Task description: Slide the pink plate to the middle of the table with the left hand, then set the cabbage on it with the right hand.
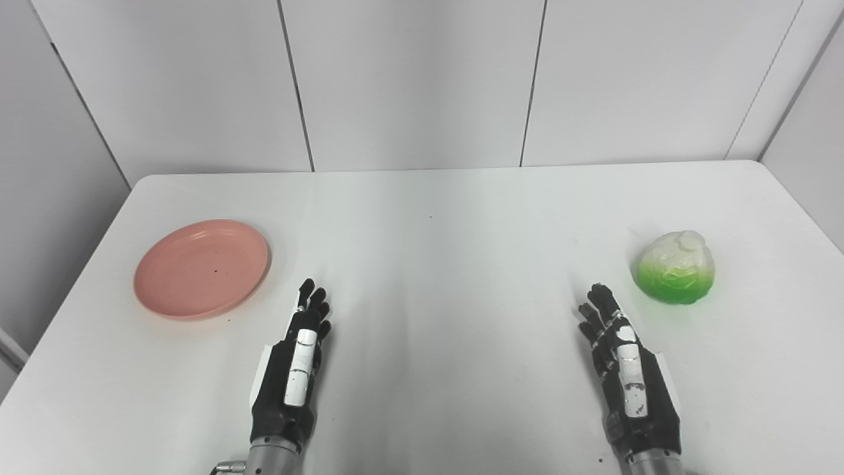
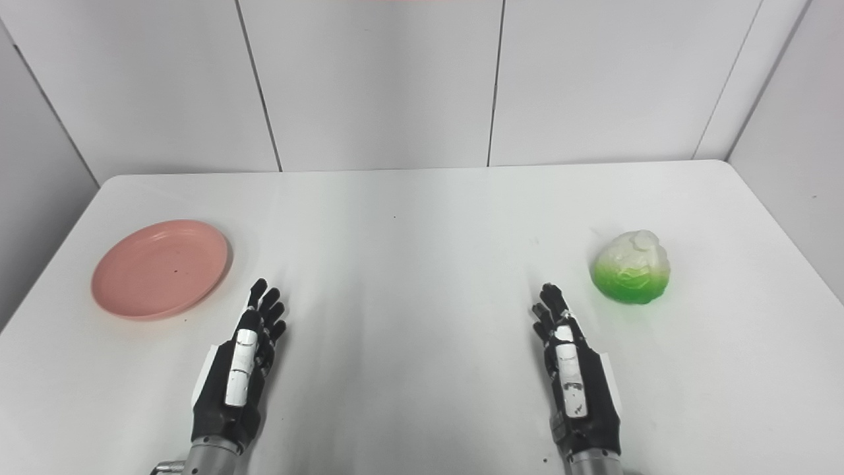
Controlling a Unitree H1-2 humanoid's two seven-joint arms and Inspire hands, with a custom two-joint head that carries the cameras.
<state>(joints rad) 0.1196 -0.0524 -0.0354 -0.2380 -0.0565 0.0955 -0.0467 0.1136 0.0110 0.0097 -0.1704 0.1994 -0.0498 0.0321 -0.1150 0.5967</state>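
Sitting near table's point(image 1: 422, 218) L edge: pink plate point(image 1: 201, 268); cabbage point(image 1: 675, 267) R; both hands point(image 1: 297, 359) point(image 1: 623, 359) seemingly empty, fingers extended.

Plain white rectangular table with rounded corners point(image 1: 461, 218), pushed up to a pale grey panelled wall point(image 1: 415, 79) with thin dark vertical seams. Even, soft light, faint shadows on the tabletop.

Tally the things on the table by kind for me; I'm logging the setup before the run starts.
Plates: 1, the pink plate, on the table's left side
Vegetables: 1, the cabbage, on the right side
Total: 2 things on the white table
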